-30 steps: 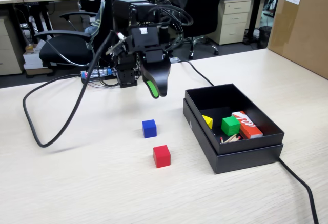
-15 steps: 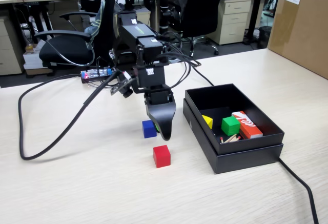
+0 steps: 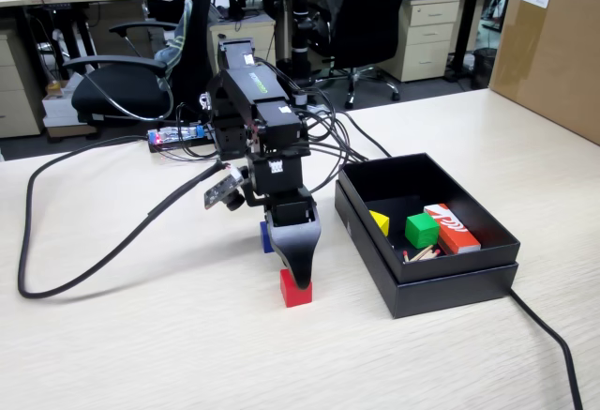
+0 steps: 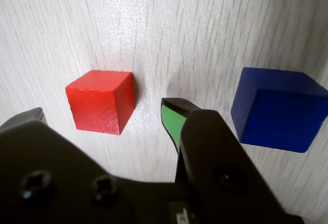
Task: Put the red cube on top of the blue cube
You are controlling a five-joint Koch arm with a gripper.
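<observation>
Box (image 3: pixel 450 283) with green cube (image 3: pixel 421 230) inside

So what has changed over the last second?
The gripper came forward and down from above the blue cube to straddle the red cube, jaws open, nothing grasped yet. Both cubes and the black box stayed put.

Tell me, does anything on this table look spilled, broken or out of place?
Nothing stands out. The red cube and blue cube sit flat and apart on the table, and the black box holds its pieces in a loose jumble.
</observation>
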